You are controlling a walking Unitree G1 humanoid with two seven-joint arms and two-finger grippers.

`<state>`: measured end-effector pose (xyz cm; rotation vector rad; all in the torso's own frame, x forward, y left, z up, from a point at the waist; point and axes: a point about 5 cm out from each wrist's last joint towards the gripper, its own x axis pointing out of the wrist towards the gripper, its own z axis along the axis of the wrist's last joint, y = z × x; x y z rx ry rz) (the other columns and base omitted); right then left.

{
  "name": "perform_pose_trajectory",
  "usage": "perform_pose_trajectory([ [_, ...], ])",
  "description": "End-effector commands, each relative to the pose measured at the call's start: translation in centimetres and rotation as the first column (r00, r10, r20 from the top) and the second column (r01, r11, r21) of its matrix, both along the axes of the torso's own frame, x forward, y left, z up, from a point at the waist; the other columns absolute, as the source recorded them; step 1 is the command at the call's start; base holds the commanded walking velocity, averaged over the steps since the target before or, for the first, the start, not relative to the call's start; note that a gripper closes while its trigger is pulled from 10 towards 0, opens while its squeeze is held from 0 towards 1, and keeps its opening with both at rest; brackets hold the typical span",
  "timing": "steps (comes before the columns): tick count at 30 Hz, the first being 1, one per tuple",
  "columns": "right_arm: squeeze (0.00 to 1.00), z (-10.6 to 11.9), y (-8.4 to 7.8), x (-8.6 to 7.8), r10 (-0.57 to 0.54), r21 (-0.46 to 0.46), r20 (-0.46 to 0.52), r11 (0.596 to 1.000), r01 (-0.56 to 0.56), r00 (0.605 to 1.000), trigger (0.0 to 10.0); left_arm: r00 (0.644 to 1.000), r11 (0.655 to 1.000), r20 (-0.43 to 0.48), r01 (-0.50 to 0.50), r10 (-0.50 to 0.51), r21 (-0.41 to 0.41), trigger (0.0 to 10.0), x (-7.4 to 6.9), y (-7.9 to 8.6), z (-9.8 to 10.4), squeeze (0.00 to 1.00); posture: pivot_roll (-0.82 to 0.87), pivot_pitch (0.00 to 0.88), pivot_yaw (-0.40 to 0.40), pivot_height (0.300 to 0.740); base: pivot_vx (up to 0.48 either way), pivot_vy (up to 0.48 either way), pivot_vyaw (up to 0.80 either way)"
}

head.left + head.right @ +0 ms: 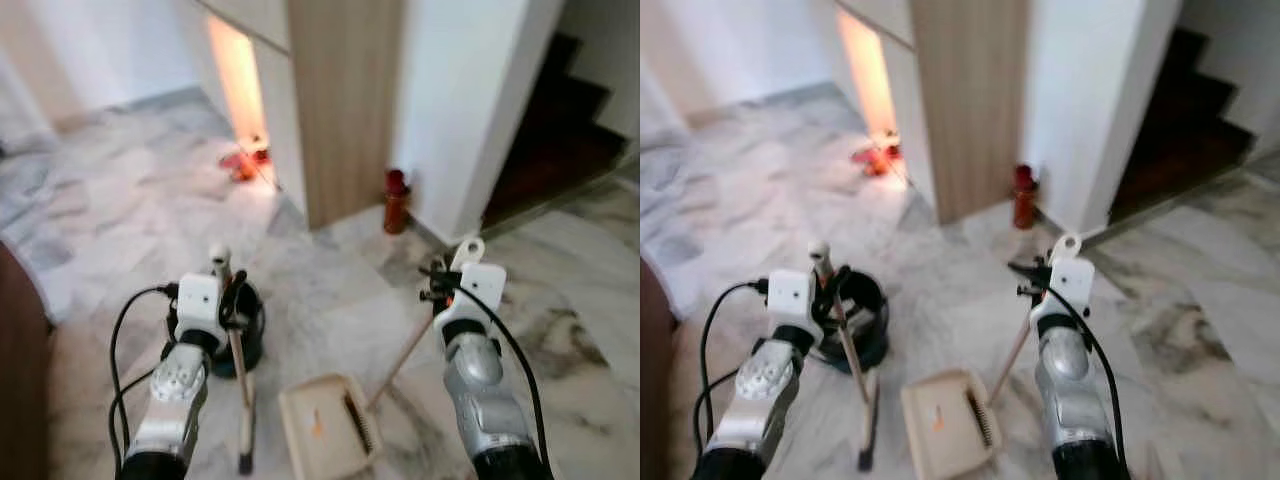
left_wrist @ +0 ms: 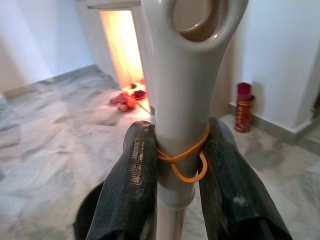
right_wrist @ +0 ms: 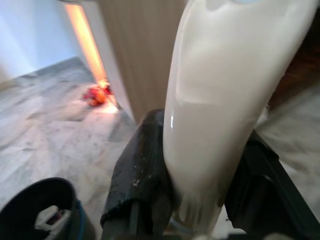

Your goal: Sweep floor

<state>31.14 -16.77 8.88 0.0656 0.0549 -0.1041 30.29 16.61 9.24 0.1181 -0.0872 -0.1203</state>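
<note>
Two light, stiff, smooth plastic handles, both gripped near top: left tool (image 2: 182, 165) clamping cream long-handled broom (image 1: 240, 390), right tool (image 3: 200, 170) clamping beige long-handled dustpan (image 1: 325, 425).

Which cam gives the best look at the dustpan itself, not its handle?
Left eye view: the dustpan lies whole on the marble floor between the arms, a small orange bit inside. Right eye view shows it too, with its near edge at the frame bottom. Right wrist view gives the cream handle in the right gripper, not the pan.
</note>
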Motion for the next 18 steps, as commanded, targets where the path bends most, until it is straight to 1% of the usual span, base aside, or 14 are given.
perform_pose_trajectory([
  [1, 0.00, 0.93, 0.41, 0.40, 0.015, -0.004, 0.042, 1.000, -0.014, 0.999, 10.0, 0.999, 1.000, 0.042, -0.002, 0.002, 0.001, 10.0, 0.20, 0.19, 0.96, 0.00, 0.07, 0.000, 0.036, 0.740, 0.000, 0.000, 0.80],
  [10, 0.00, 0.96, 0.51, 0.53, 0.025, -0.001, 0.042, 1.000, -0.025, 0.999, 10.0, 0.999, 1.000, 0.050, -0.012, 0.012, -0.004, 10.0, 0.00, 0.46, 0.92, 0.00, 0.08, 0.000, 0.029, 0.740, 0.000, 0.000, 0.80],
  [12, 0.00, 0.94, 0.61, 0.56, 0.030, 0.016, 0.044, 0.999, -0.030, 0.999, 10.0, 0.999, 1.000, 0.048, -0.017, 0.017, 0.001, 10.0, 0.00, 0.54, 0.90, 0.00, 0.08, 0.000, 0.029, 0.740, 0.000, 0.000, 0.00],
  [18, 0.00, 0.96, 0.73, 0.62, 0.034, 0.023, 0.046, 0.999, -0.035, 0.998, 10.0, 0.998, 0.999, 0.057, -0.038, 0.037, 0.006, 10.0, 0.02, 0.98, 1.07, 0.00, 0.08, 0.000, 0.030, 0.740, 0.000, 0.000, 0.00],
])
